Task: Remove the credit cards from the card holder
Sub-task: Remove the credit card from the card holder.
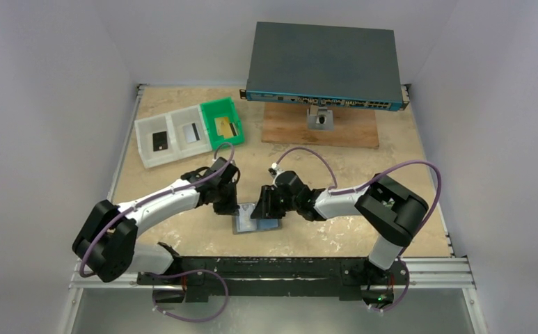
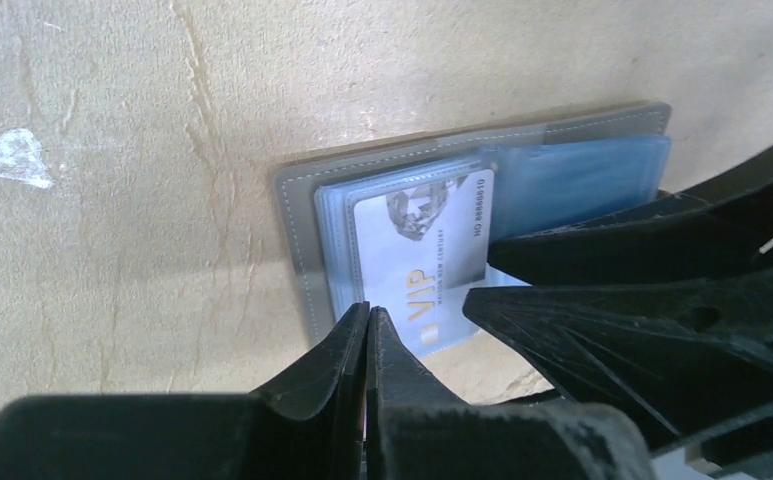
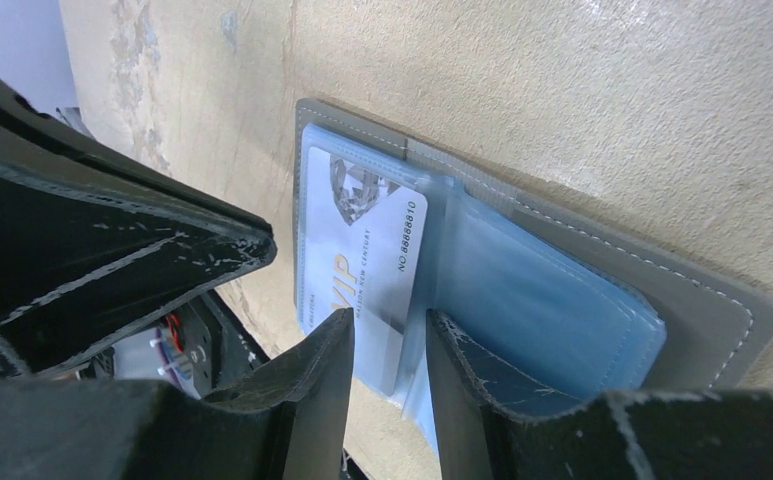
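The card holder (image 1: 257, 225) lies open on the table near the front, grey rim (image 2: 297, 230) around bluish clear pockets (image 3: 552, 300). A silver-grey "VIP" credit card (image 2: 432, 250) sits in the left pocket, its right edge sticking out (image 3: 362, 250). My left gripper (image 2: 367, 312) is shut, its tips at the near left corner of the pockets. My right gripper (image 3: 390, 325) stands narrowly open astride the card's right edge and the pocket fold. Both grippers show in the top view, left (image 1: 227, 207) and right (image 1: 261, 209). Other cards lie in trays: black (image 1: 160, 141), silver (image 1: 192, 132), gold (image 1: 225, 126).
White trays (image 1: 144, 132) and a green tray (image 1: 214, 109) stand at the back left. A large dark grey box with ports (image 1: 325, 66) sits on a wooden board (image 1: 321, 132) at the back. The two grippers are close together over the holder.
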### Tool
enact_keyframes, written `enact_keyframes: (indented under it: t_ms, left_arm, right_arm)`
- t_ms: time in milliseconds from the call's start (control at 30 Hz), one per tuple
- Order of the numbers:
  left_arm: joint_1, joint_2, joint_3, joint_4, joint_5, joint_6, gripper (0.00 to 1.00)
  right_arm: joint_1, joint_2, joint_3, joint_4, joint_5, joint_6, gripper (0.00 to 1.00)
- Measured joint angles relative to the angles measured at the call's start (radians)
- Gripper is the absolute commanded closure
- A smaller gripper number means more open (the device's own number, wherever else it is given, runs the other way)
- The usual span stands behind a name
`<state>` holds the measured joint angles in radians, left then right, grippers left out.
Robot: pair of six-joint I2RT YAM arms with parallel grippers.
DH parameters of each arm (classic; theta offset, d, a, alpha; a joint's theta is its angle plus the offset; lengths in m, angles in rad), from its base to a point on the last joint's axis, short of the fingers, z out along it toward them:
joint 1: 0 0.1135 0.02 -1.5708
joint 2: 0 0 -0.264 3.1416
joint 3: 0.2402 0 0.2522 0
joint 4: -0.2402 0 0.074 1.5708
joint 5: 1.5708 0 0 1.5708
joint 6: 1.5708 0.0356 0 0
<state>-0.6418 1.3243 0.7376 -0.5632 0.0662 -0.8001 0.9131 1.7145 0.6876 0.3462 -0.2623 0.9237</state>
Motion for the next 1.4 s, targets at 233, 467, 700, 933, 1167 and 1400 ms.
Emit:
enact_keyframes:
  t_ms: [233, 467, 700, 933, 1167, 1400]
  left_arm:
    - [0.0, 0.066, 0.0, 0.014, 0.003, 0.002, 1.0]
    - [-0.003, 0.112, 0.002, 0.059, 0.031, 0.002, 1.0]
    - [-0.011, 0.139, 0.018, 0.068, 0.035, -0.013, 1.0]
    - [-0.015, 0.151, 0.021, 0.079, 0.035, -0.048, 1.0]
    - [-0.015, 0.156, 0.023, 0.082, 0.035, -0.075, 1.0]
    - [-0.015, 0.158, 0.023, 0.086, 0.036, -0.082, 1.0]
  right_arm:
    - [-0.001, 0.0, -0.003, 0.006, -0.002, 0.0, 0.68]
    - [-0.005, 0.002, -0.009, 0.015, -0.012, 0.002, 0.68]
    - [-0.019, 0.006, -0.031, 0.054, -0.03, 0.012, 0.71]
    - [-0.064, 0.005, -0.12, 0.196, -0.092, 0.049, 0.72]
    - [-0.108, 0.006, -0.222, 0.362, -0.16, 0.114, 0.75]
    - [-0.121, 0.039, -0.256, 0.458, -0.198, 0.16, 0.82]
